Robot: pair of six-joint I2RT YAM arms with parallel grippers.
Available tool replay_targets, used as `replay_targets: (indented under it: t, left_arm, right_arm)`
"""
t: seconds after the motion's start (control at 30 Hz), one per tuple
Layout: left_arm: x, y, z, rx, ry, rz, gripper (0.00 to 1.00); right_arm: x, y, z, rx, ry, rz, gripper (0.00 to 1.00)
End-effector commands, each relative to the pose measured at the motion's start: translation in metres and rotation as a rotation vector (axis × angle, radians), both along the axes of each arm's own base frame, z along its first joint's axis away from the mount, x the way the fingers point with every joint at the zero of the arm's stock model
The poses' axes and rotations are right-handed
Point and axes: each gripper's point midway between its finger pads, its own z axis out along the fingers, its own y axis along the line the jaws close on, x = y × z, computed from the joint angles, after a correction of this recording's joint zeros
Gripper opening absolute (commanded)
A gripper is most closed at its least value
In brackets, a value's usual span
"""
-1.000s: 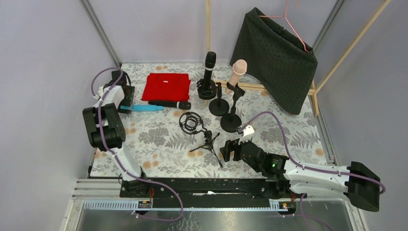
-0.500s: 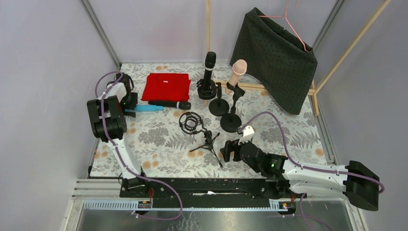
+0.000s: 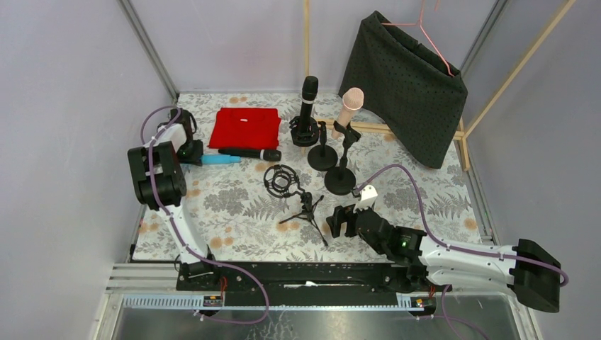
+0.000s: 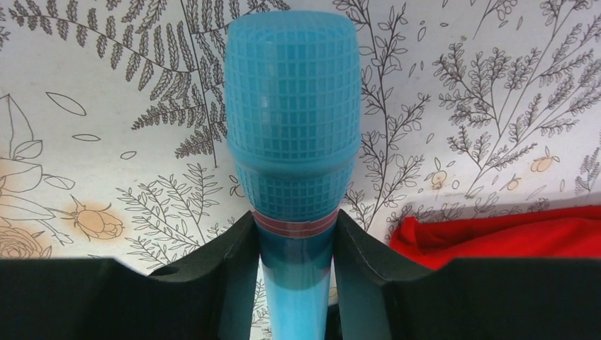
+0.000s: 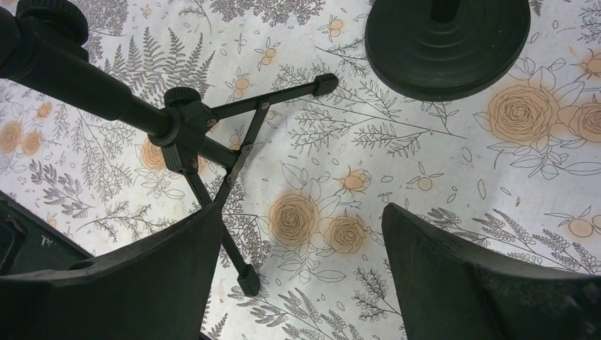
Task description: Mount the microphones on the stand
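The left fingers [image 3: 191,151] are clenched on the blue mic [image 4: 290,106], one pad on each side of its neck just under the mesh head. The mic lies flat on the desk [image 3: 234,205] near the left edge, with its handle pointing toward the middle. A black mic [image 3: 249,153] lies just beside that handle end, along the near side of a red cloth [image 3: 246,127].

The right fingers [image 3: 339,221] are released, spread wide and holding nothing. They hang low over the desk near the front edge, with a small tripod stand [image 5: 205,142] just to their left. That stand leans, and its ring mount [image 3: 281,179] is empty.

Toward the far edge, a second black mic [image 3: 309,95] stands upright in a holder, and the pink mic [image 3: 349,106] sits tilted in a clip. Each stand has a round black base [image 5: 446,46], and the two bases sit close together behind the right fingers. A dark cloth [image 3: 407,85] on a hanger hangs over the far right corner.
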Motion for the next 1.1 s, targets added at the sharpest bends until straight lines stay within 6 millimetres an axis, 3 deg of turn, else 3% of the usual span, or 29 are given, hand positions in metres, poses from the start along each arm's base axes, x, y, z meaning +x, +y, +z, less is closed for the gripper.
replay_targets:
  t: [0.0,0.17,0.23,0.47,0.7,0.83,1.07]
  left_arm:
    - [-0.006,-0.004,-0.007,-0.008,-0.028,-0.013,0.38]
    - [-0.014,-0.005,-0.002,-0.002,-0.055,-0.046,0.18]
    - [-0.015,-0.008,0.003,0.000,-0.082,-0.070,0.02]
    - [-0.026,-0.012,0.040,0.036,-0.191,-0.118,0.00]
    - [-0.043,-0.016,0.113,0.232,-0.337,-0.219,0.00]
    - [-0.047,-0.041,0.157,0.420,-0.424,-0.358,0.00]
    - [-0.071,-0.072,0.250,0.730,-0.577,-0.468,0.00]
  right_arm:
    - [0.003,-0.007,0.003,0.007,-0.011,-0.045,0.89]
    - [0.004,-0.008,0.005,0.008,-0.021,-0.048,0.89]
    - [0.005,-0.008,0.008,0.006,-0.026,-0.048,0.89]
    - [0.006,-0.010,0.013,0.008,-0.028,-0.067,0.89]
    - [0.006,-0.004,0.014,0.030,-0.008,-0.065,0.90]
    - [0.007,-0.002,0.015,0.025,-0.005,-0.069,0.90]
    - [0.009,-0.010,0.017,-0.006,-0.008,-0.100,0.90]
